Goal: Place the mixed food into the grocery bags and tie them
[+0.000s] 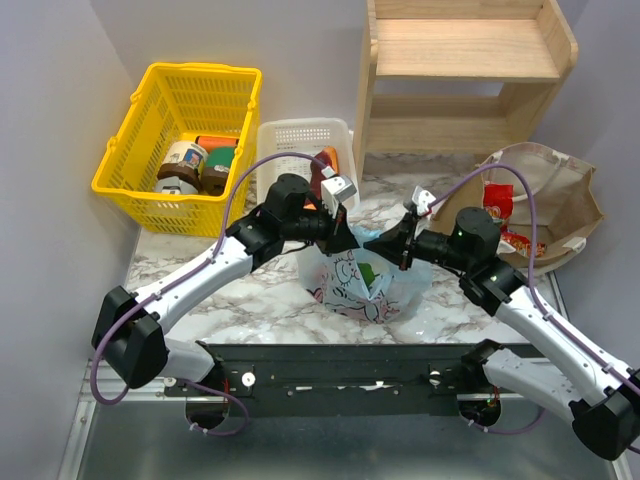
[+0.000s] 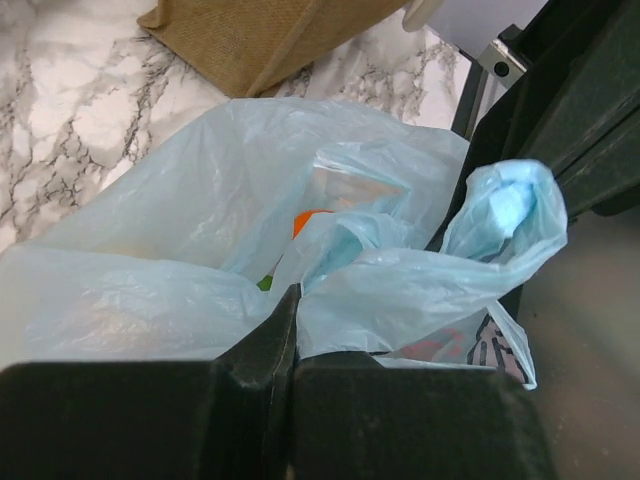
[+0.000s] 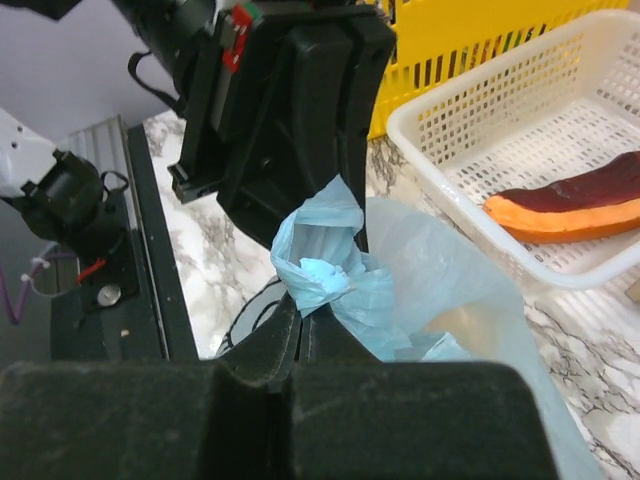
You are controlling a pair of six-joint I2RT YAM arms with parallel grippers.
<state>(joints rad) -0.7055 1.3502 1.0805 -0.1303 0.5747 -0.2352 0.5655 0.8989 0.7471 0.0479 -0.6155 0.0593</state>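
Pinching the top of the blue bag, both tools are closed tight: the left gripper is squeezed on a fold of its thin film, and the right gripper on a twisted handle. The bag stands on the marble table with orange food showing inside. Right of it lies the tan bag holding red packets. Behind it is the white tray.
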